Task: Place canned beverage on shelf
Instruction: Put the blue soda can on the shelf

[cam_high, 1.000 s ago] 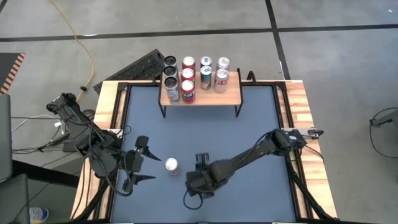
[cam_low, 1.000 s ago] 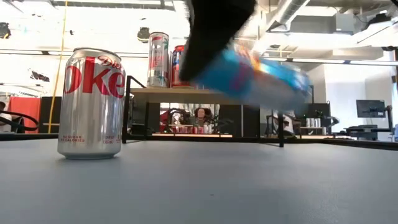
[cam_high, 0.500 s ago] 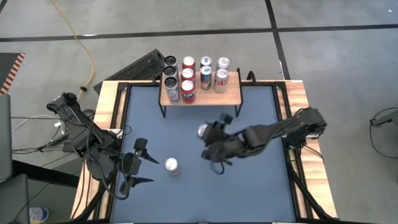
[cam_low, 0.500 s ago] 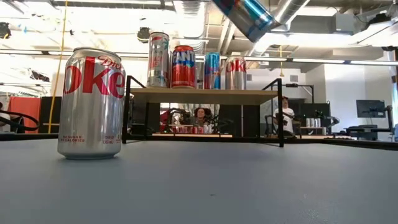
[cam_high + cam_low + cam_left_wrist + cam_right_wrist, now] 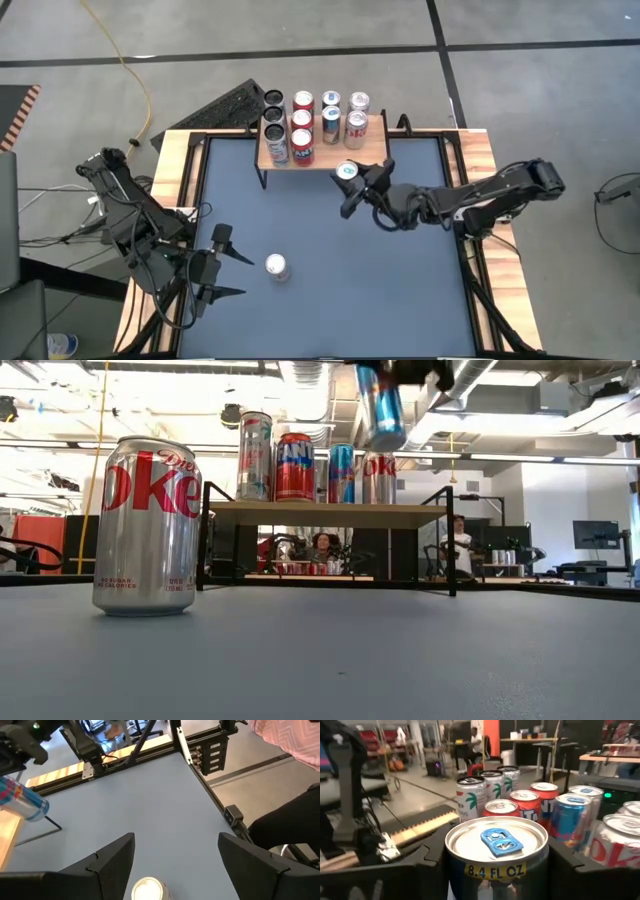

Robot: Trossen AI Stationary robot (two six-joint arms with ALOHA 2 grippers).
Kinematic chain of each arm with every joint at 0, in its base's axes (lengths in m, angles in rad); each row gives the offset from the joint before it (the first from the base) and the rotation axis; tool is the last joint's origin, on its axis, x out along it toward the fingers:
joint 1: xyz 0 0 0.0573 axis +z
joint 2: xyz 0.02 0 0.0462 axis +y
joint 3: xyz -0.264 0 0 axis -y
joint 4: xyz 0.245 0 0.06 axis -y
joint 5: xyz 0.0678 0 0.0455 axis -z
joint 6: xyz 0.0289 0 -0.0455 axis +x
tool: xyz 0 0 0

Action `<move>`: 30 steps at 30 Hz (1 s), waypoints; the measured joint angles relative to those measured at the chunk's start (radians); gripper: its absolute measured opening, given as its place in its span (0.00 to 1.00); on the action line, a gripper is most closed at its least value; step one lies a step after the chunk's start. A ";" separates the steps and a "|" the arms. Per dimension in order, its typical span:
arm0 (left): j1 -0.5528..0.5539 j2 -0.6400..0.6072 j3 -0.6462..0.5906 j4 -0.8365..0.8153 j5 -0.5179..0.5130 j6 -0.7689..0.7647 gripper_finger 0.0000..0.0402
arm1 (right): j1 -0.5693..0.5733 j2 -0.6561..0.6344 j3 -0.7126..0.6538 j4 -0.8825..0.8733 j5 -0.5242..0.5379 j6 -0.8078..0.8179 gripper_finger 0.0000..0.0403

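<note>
The high view looks straight down on the whole table (image 5: pixel 330 300). The low view sits at table-top height, close to the Diet Coke can (image 5: pixel 147 526), facing level across to the shelf (image 5: pixel 325 512) and the room behind. The left wrist view looks obliquely down at the table surface from near that can. The right wrist view faces the shelf cans at close range. All four views share the blue can (image 5: pixel 347 171).
</note>
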 joint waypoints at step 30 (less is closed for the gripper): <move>0.000 0.000 0.000 -0.003 -0.026 0.038 0.68 | -0.270 0.161 -0.031 0.347 -0.311 -0.111 0.52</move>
